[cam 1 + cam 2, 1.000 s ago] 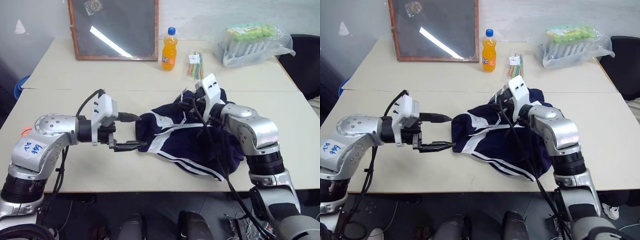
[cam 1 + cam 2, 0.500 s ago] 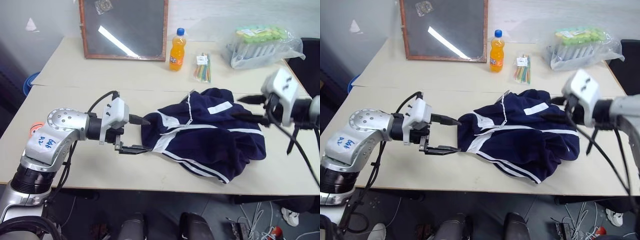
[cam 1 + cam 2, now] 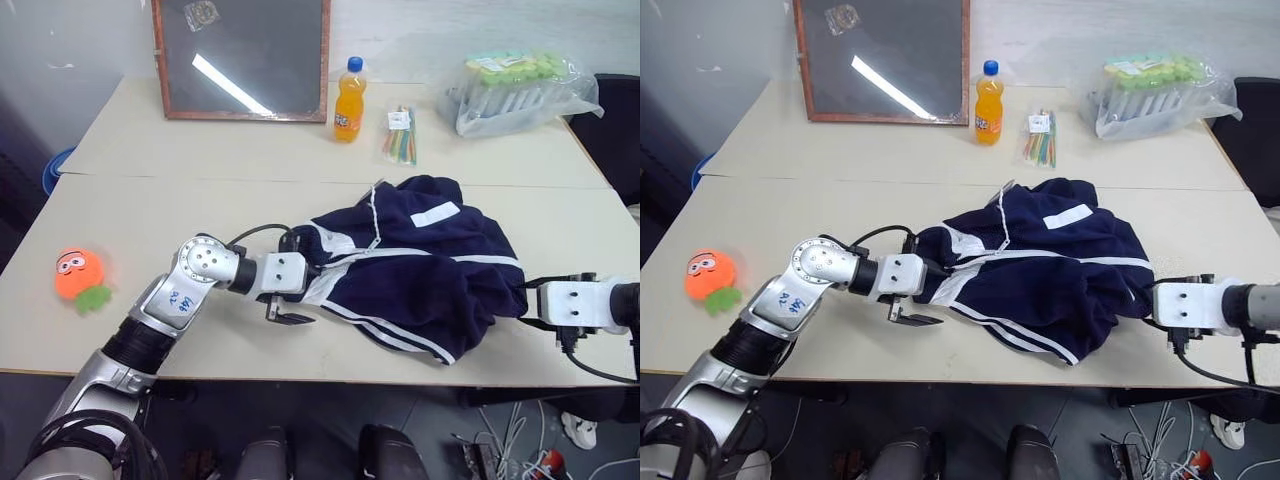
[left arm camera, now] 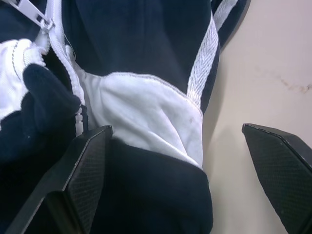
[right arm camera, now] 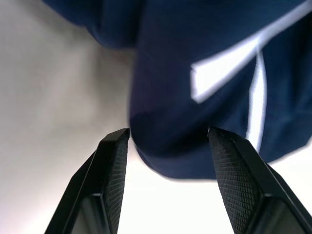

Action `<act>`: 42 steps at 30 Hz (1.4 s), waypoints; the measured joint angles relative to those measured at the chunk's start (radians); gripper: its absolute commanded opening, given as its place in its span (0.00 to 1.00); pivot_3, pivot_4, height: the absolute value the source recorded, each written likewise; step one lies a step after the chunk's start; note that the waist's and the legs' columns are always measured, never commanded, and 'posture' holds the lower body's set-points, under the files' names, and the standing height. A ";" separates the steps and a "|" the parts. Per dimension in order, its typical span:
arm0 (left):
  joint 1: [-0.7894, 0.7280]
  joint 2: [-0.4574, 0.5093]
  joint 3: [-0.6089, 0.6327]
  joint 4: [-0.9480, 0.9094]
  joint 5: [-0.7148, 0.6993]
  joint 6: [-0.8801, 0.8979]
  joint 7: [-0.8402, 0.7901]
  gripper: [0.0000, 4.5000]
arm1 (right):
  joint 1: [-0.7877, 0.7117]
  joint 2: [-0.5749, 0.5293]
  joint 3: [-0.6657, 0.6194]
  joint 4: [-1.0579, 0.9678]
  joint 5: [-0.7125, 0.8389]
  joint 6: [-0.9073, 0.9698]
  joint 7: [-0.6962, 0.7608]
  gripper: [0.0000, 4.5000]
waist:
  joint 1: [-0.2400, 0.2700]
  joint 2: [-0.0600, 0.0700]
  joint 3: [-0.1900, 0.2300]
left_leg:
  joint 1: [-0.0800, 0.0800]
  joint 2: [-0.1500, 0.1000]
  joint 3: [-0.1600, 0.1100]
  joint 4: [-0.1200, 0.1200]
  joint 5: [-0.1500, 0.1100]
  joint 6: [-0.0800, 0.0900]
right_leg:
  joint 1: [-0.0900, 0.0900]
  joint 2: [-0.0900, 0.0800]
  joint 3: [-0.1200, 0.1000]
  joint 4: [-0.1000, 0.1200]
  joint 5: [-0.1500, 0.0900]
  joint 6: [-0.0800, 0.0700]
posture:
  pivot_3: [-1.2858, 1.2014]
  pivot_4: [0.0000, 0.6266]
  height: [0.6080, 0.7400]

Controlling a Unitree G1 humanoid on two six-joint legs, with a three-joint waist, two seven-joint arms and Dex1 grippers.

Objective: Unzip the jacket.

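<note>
The navy jacket (image 3: pixel 430 270) with white stripes lies crumpled on the near table, its white zipper (image 3: pixel 377 220) running down from the collar. My left gripper (image 3: pixel 296 282) is open wide at the jacket's left end. In the left wrist view one finger (image 4: pixel 83 180) rests against the dark fabric and the other finger (image 4: pixel 282 170) is over bare table, with a white panel (image 4: pixel 141 112) and the zipper pull (image 4: pixel 29 9) ahead. My right gripper (image 3: pixel 532 305) is open at the jacket's right edge, with a fold of fabric (image 5: pixel 195 97) just past its fingertips.
An orange plush toy (image 3: pixel 78 278) lies at the table's left. On the far table stand a framed blackboard (image 3: pixel 240 55), an orange soda bottle (image 3: pixel 345 98), a pack of coloured pens (image 3: pixel 400 135) and a plastic bag of goods (image 3: pixel 515 90).
My right arm left the collar and swung out and down to the jacket's right edge. My left gripper sank, rolled and closed in on the jacket's left end. The camera shifted.
</note>
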 measured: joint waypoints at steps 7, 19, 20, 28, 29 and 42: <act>0.001 -0.039 0.001 0.049 0.025 -0.021 0.001 0.73 | -0.117 0.144 0.074 0.046 -0.012 0.081 -0.048 0.56 | 0.006 0.000 0.000 | 0.000 0.000 -0.002 0.001 0.000 0.000 | 0.001 0.000 -0.001 0.000 0.000 0.000 | 0.52 0.24 1.00; 0.046 -0.022 0.048 0.035 -0.001 -0.009 -0.014 0.01 | -0.127 0.083 0.104 0.246 -0.147 -0.180 -0.152 0.00 | 0.006 0.000 0.000 | 0.001 0.000 -0.003 0.001 0.000 0.000 | 0.003 0.000 -0.002 0.000 0.000 0.000 | 0.52 0.24 1.00; 0.053 -0.022 0.049 0.030 -0.005 -0.009 -0.014 0.01 | -0.132 0.062 0.108 0.272 -0.178 -0.218 -0.174 0.00 | 0.006 0.000 0.000 | 0.001 0.000 -0.003 0.001 0.000 0.000 | 0.003 0.000 -0.001 0.000 0.000 0.000 | 0.52 0.24 1.00; 0.138 0.027 0.058 -0.100 -0.043 0.028 -0.029 0.01 | -0.111 -0.069 0.109 0.295 -0.371 -0.477 -0.396 0.00 | 0.000 0.001 0.000 | 0.001 0.001 -0.002 0.001 0.000 0.000 | 0.002 0.000 -0.001 0.000 0.000 0.000 | 0.52 0.24 1.00; 0.160 0.048 0.066 -0.132 -0.056 0.039 -0.037 0.01 | -0.087 -0.075 0.107 0.278 -0.370 -0.486 -0.403 0.00 | 0.000 0.001 0.000 | 0.001 0.001 -0.003 0.001 0.000 0.000 | 0.001 0.000 -0.001 0.000 0.000 0.000 | 0.52 0.24 1.00; 0.222 0.227 0.155 -0.100 -0.097 -0.047 -0.077 0.01 | 0.405 0.065 -0.091 -0.282 -0.172 -0.077 -0.328 0.00 | 0.005 0.001 0.000 | 0.003 0.001 -0.010 0.001 0.000 0.000 | 0.004 0.000 -0.001 0.000 0.000 0.000 | 0.52 0.24 1.00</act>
